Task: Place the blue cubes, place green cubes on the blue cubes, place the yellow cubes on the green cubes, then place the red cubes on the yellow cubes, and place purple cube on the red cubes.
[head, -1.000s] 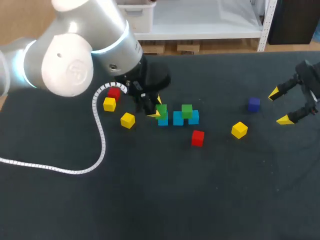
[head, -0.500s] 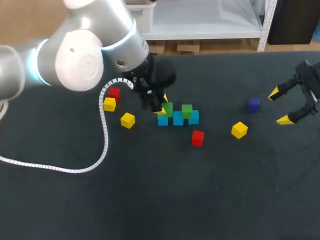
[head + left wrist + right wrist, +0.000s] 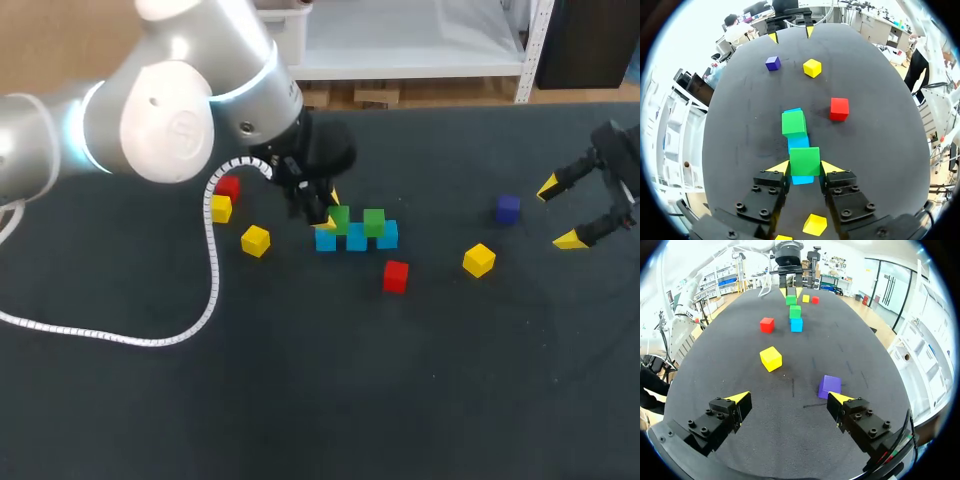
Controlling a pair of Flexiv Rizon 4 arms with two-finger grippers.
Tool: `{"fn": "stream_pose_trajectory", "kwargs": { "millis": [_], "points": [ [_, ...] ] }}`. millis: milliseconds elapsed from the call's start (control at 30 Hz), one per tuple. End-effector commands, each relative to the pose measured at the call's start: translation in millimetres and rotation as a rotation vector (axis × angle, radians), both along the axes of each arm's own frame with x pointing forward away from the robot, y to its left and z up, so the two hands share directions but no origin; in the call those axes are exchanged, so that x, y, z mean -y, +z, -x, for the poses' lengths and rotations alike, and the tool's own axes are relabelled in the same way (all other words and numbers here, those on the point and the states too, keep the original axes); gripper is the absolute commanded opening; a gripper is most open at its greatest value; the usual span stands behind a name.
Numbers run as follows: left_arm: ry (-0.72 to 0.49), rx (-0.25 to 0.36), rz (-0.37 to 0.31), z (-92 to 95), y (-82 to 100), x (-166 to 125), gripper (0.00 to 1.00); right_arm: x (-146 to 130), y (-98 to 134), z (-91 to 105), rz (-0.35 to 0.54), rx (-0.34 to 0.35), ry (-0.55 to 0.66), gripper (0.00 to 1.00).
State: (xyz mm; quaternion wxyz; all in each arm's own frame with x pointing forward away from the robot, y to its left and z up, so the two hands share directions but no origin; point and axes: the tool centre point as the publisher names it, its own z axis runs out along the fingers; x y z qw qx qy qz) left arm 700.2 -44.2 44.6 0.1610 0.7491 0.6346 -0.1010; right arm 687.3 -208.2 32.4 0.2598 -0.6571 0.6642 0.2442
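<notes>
Over the worktop (image 3: 300,400), holds left claw (image 3: 805,167) pinched on green cube (image 3: 804,160), edged sideways since a second ago, onto blue cubes (image 3: 799,143) beneath the claw; seemingly ready for release. Leaves right claw (image 3: 788,398) wide open, empty.

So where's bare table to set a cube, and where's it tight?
Free: the wide table near-side of the lone red cube; also between the lone yellow cube and right gripper. Tight: the blue row, where the left gripper holds a green cube.

Robotics lab, robot arm (image 3: 165,120), black worktable (image 3: 300,380)
</notes>
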Motion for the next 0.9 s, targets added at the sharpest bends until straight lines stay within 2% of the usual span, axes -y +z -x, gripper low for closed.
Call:
{"fn": "stream_pose_trajectory", "kwargs": {
  "millis": [33,900],
  "points": [
    [0.006,-0.005,-0.009,-4.0,-2.5,2.5,0.00,-0.1,-0.4,-0.5,-0.002,0.000,0.001,1.00],
    [0.074,-0.020,-0.039,-10.5,-11.6,3.6,0.00,-0.1,-0.4,-0.5,-0.002,0.000,0.001,1.00]
  ]
}}
